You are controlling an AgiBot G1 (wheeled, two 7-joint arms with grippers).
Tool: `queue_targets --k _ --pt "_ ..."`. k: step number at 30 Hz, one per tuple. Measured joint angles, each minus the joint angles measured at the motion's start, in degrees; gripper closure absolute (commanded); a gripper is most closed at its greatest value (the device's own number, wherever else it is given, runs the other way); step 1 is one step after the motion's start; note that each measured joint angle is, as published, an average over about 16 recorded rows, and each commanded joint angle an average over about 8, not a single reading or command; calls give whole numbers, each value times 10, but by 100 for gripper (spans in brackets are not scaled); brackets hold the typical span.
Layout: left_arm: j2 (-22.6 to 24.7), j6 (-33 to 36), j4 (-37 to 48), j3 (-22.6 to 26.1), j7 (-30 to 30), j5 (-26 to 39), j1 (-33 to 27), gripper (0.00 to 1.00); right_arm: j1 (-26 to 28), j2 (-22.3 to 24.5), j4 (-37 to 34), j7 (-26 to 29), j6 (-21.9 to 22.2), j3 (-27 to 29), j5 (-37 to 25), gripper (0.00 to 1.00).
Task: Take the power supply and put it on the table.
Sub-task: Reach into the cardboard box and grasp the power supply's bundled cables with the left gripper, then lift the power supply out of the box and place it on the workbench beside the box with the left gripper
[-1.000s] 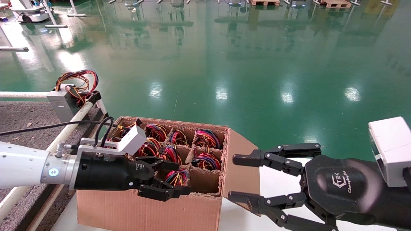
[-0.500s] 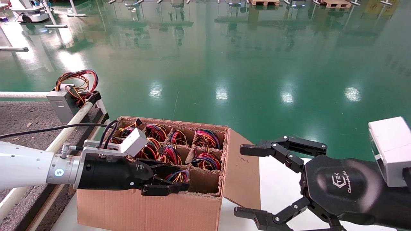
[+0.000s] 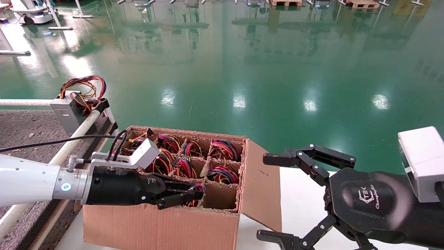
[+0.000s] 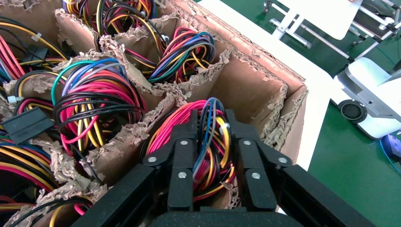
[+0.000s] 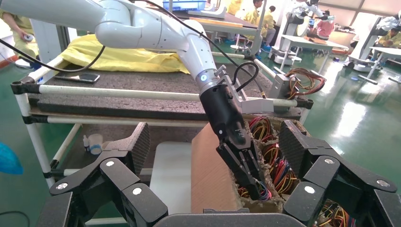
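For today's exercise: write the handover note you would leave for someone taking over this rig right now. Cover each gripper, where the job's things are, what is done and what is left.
Left gripper: shut on the wire bundle of a power supply in the near-middle cell of the carton; not yet lifted.
Right gripper: open, empty, hovering beside the carton's right flap.
One power supply already sits at the far corner of the table, against the white rail.
The carton's other cells hold more wire bundles, except the empty near-right one.
Left to do: lift the gripped unit out of its cell, carry it left over the rail, set it on the table, release.
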Motion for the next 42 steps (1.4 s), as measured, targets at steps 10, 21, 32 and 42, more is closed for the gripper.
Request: queue_targets --k 10,21,32,42 --pt "-6 16 30 -20 15 -31 -2 100 0 0 0 0 0 0 0 0" --pt "-28 41 23 -43 2 -80 -26 100 0 0 0 0 0 -1 0 0" --pt "-50 45 -19 -44 -25 -111 -97 100 0 0 0 0 0 -1 1 0" --pt "-55 25 6 -40 -12 -115 -191 100 0 0 0 -1 0 -1 1 0"
